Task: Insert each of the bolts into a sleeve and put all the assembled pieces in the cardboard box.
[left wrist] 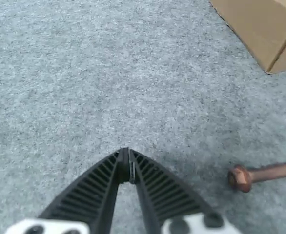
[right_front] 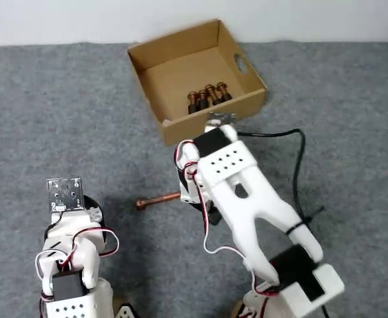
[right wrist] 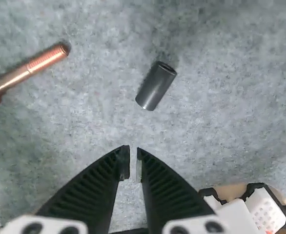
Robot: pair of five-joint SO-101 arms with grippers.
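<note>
A copper bolt (right_front: 157,200) lies on the grey carpet between the two arms, its hex head toward the left arm. It also appears in the left wrist view as the bolt (left wrist: 265,174) and in the right wrist view as the bolt (right wrist: 23,73). A short black sleeve (right wrist: 155,85) lies loose on the carpet beside the bolt's threaded end, just ahead of my right gripper (right wrist: 132,163), which is shut with nothing in it. My left gripper (left wrist: 128,166) is shut and empty, a little short of the bolt's head. The cardboard box (right_front: 147,66) holds several assembled pieces (right_front: 207,96).
The box's corner (left wrist: 260,24) stands beyond the bolt in the left wrist view. The right arm's white body (right_front: 247,199) hangs over the carpet in front of the box, with a black cable (right_front: 298,165) trailing to its right. Open carpet spreads to the left.
</note>
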